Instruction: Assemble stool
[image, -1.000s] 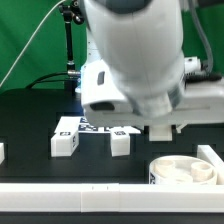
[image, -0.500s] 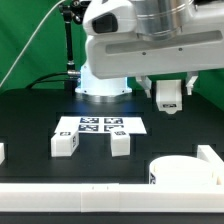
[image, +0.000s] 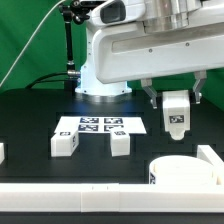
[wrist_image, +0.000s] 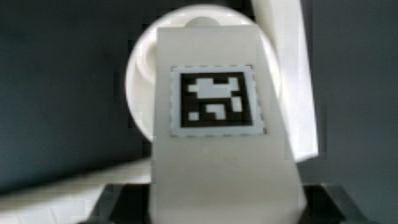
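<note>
Green backdrop behind, black table (image: 30, 120) below. The gripper (image: 175, 102) hangs above the table, its fingers (image: 152, 98) clamped on a leg (image: 176, 116). The leg hangs between and below them, tag facing out, clear of the table. The seat (image: 185, 172) lies on the table below the fingers, by the rail (image: 80, 190). In the wrist view it shows past the leg's far end, roughly in line. A loose leg (image: 65, 143), a second (image: 120, 143) and the marker board (image: 100, 125) sit well off to the exterior view's left of the fingers.

The step in hand looks like carrying the leg to the seat and planting it. Keep the leg upright and centre its end over the seat's socket, which is not visible here. Then lower slowly and keep the grip until it seats, or it may tip.
</note>
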